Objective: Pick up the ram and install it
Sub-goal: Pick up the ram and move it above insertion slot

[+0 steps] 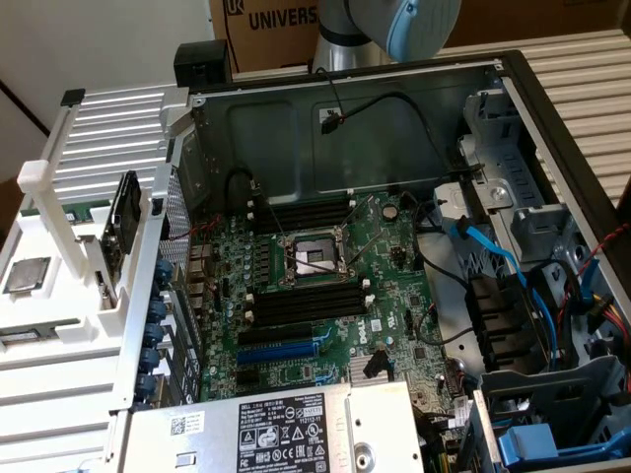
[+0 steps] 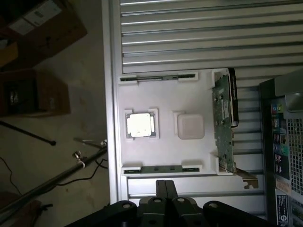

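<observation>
In the wrist view my gripper [image 2: 165,184] is shut, its two black fingers pressed together with nothing between them. It hangs high above a white holder tray [image 2: 165,101]. Two ram sticks stand on edge in the tray's edge slots. One thin green ram [image 2: 163,169] stands just beyond my fingertips, and the other ram [image 2: 158,78] is on the tray's far edge. In the exterior view the open computer case shows the motherboard's long black slots [image 1: 301,305] and a blue slot [image 1: 291,350].
A silver processor [image 2: 140,125] and a tall white post sit in the tray. An expansion card [image 2: 225,123] stands on edge at its side. The case wall [image 2: 289,142] lies past the card. Cables [image 1: 493,256] and drive bays crowd the case at the exterior view's right.
</observation>
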You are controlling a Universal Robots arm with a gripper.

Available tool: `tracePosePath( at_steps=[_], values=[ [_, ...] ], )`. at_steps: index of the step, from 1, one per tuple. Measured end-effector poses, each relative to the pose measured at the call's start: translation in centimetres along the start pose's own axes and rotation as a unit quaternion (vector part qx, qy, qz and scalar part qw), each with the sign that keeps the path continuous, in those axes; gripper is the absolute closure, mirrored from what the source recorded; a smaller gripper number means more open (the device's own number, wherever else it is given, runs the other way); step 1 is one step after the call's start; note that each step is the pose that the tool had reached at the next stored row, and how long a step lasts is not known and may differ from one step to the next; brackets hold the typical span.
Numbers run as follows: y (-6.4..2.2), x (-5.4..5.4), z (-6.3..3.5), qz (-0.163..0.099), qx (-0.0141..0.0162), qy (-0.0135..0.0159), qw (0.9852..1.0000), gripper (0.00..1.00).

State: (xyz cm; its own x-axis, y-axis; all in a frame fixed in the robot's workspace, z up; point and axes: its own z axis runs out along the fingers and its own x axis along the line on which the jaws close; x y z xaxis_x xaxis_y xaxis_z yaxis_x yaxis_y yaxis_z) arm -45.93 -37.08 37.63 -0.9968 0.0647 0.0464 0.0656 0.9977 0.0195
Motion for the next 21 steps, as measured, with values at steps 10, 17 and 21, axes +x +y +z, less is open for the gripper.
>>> tracePosePath(
  at_steps=[10, 17, 21],
  values=[
    [-0.09, 1.0, 1.11, 0.0, -0.0001, -0.0039, 1.0, 0.9],
    [-0.11, 0.9, 2.38, 0.0, -0.0001, -0.0038, 1.0, 0.9],
    [-0.13, 0.9, 3.12, 0.0, -0.0002, -0.0039, 1.0, 0.9]
  ],
)
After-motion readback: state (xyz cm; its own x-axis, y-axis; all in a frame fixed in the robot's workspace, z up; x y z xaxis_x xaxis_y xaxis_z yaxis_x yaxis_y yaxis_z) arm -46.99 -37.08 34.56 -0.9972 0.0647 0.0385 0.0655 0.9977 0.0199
